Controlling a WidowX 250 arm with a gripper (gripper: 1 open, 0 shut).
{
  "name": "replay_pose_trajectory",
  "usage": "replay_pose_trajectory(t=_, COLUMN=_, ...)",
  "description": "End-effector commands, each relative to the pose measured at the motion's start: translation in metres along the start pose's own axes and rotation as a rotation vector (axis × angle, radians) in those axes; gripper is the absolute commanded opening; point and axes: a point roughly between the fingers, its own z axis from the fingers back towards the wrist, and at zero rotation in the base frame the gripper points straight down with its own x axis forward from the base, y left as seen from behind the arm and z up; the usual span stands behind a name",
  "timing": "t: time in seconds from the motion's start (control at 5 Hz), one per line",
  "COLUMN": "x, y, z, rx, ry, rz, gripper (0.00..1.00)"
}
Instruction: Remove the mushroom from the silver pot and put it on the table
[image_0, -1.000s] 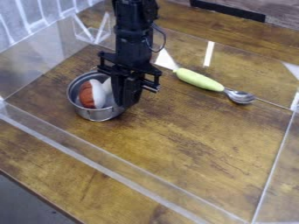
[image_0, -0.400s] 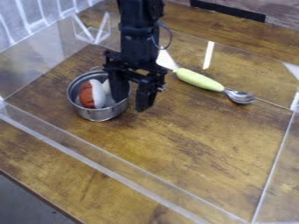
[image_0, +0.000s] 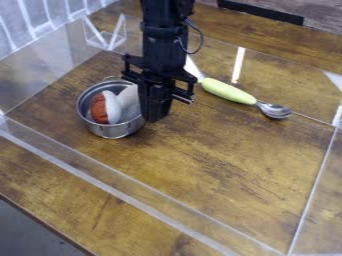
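From where I stand, the silver pot (image_0: 115, 124) sits where it did a moment ago, on the left part of the worktop (image_0: 201, 185), and the mushroom (image_0: 124, 103) is still inside it, red cap toward the pot's left side and white stem toward the right. More of the white stem shows than in the last look, when a dark finger covered part of it. Just past the stem, at the pot's right side, the claw (image_0: 152, 110) has changed most: its fingers were spread apart, and now they are drawn together, shut. I can't tell whether they touch the stem or pinch any of it. Behind, the black arm (image_0: 163, 38) still comes down from the far side. The metal spoon with the yellow-green handle hasn't moved. As for room, the near edge of the wood runs slantwise across the lower left, with a clear acrylic wall (image_0: 120, 178) standing between it and the pot. Bare planks spread widely to the right of the pot, on the near side of the spoon. Another clear wall borders the right side, and the spoon's bowl reaches toward it.
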Motion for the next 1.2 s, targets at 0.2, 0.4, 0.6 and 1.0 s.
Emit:
replay_pose_trajectory(t=0.2, x=-0.009, y=-0.004, z=0.031, rx=0.017, ry=-0.075, rz=-0.152, gripper=0.00)
replay_pose_trajectory(t=0.4, x=-0.007, y=-0.010, z=0.025, rx=0.020, ry=-0.071, rz=-0.263, gripper=0.00)
replay_pose_trajectory(t=0.6, x=-0.006, y=-0.018, z=0.020, rx=0.022, ry=-0.069, rz=-0.368, gripper=0.00)
replay_pose_trajectory(t=1.0, x=0.001, y=-0.029, z=0.029, rx=0.014, ry=-0.085, rz=-0.492, gripper=0.00)
